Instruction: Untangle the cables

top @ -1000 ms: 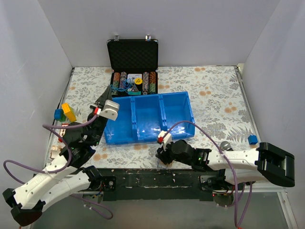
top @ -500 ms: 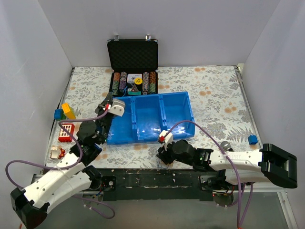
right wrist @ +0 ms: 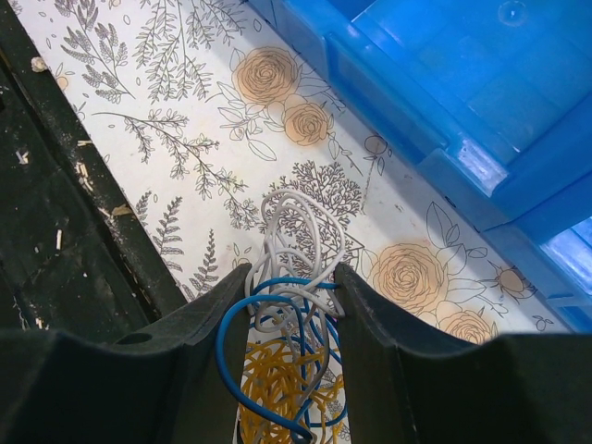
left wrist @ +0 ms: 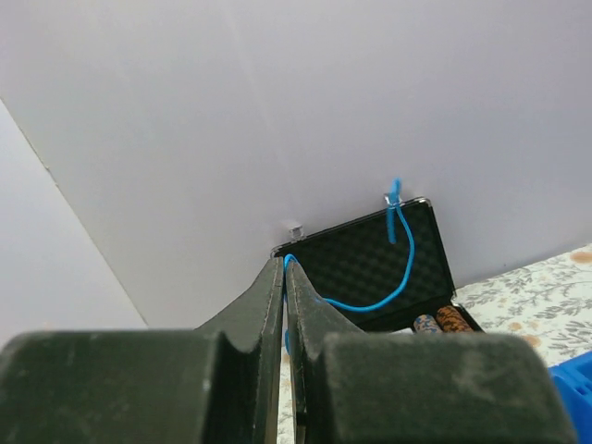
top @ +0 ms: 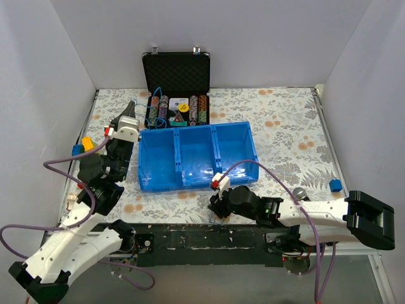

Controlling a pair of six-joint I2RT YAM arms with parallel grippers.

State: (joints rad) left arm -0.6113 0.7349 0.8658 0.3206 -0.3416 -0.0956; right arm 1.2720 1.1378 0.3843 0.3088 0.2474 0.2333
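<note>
The cables point(right wrist: 298, 242) are a small clump of white, blue and yellow cord loops on the floral table near its front edge. My right gripper point(right wrist: 291, 277) is part open round the clump, and cords touch both fingers. In the top view the right gripper point(top: 218, 207) sits low in front of the blue tray. My left gripper point(left wrist: 284, 265) is raised and shut on a thin blue cord point(left wrist: 375, 302). That cord runs in a slack arc through the air in front of the open case. In the top view the left gripper point(top: 131, 107) is left of the case, with the blue cord point(top: 152, 107) beside it.
A blue three-compartment tray point(top: 158, 184) lies mid-table. An open black poker-chip case point(top: 177, 73) stands behind it, also seen in the left wrist view point(left wrist: 365, 264). Yellow and blue blocks point(top: 82, 147) lie at the left edge. A small blue object point(top: 335, 185) lies at the right.
My left gripper has swung left and up, away from the tray's left end, carrying the blue cord through the air in front of the case. The right arm has barely moved.
</note>
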